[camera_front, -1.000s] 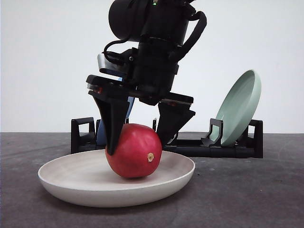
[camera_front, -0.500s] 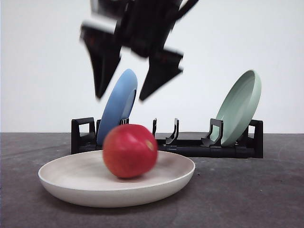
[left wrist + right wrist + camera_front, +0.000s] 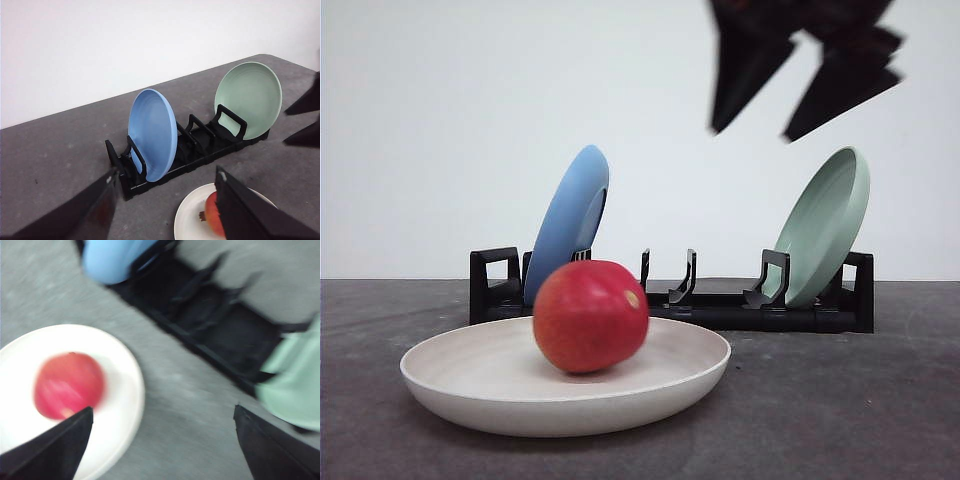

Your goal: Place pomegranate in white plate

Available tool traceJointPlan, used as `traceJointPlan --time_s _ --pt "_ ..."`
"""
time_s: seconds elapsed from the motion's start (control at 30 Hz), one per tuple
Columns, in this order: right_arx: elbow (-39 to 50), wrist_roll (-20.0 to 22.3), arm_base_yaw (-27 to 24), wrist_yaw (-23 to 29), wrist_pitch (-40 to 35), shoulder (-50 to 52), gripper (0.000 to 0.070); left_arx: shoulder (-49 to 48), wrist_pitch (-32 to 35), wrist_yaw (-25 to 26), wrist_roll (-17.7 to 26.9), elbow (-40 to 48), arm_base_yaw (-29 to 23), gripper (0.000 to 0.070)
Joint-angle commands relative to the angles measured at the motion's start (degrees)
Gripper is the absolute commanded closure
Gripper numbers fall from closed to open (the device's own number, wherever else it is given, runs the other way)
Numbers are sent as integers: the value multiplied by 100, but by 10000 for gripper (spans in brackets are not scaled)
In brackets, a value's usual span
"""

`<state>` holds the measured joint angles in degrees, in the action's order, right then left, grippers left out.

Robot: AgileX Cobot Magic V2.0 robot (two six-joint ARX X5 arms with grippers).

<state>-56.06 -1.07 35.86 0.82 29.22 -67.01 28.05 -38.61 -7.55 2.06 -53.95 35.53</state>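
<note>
A dark grey, faintly speckled tabletop (image 3: pixel 840 420) runs back to a plain white wall (image 3: pixel 420 130). On it, nearest the front camera, sits the white plate (image 3: pixel 470 395), a wide shallow matte dish with a raised rim. The pomegranate (image 3: pixel 590 316) rests inside it, a smooth rounded red fruit with an orange tinge and a small tan spot on its upper right side.

Behind the plate stands a black slotted dish rack (image 3: pixel 720 305). A blue plate (image 3: pixel 567 222) leans upright in its left end and a pale green plate (image 3: pixel 823 226) in its right end, with the middle slots unfilled.

The right gripper (image 3: pixel 800 95) hangs high above the rack's right half, well clear of the fruit. Its two dark fingers are spread wide with nothing between them. It is motion-blurred and cut off by the top edge, so its body cannot be made out. The right wrist view is blurred too.

The left gripper (image 3: pixel 165 207) appears in the left wrist view with its black fingers (image 3: pixel 95 210) wide apart and holding nothing. One finger hides part of the pomegranate, and the plate is cut off at the picture's edge.
</note>
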Motion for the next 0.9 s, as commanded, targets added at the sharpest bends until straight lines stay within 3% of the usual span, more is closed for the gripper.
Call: traceJointPlan --time_s 0.0,0.33,0.6,0.63,0.67,0.73,0.87 --pt "79 104 -103 -139 -60 191 135 33 46 12 -34 -74 39 345" --pt "593 -22 -847 -545 -77 1285 135 33 -140 4 -148 -74 37 345" --pt "614 -150 -939 -522 -216 1324 152 31 -238 1 -121 -74 37 348" --pt "612 -150 -940 -523 -229 1325 187 31 -257 0 -119 -74 37 355" --pt "612 -150 -940 -521 -260 1325 312 31 -251 0 -121 -74 37 393" --pt "612 -151 -940 -520 -279 1325 698 33 -253 0 -122 -74 37 699" --pt "612 -150 -944 -492 -353 1325 691 31 -253 -2 -124 -74 37 700"
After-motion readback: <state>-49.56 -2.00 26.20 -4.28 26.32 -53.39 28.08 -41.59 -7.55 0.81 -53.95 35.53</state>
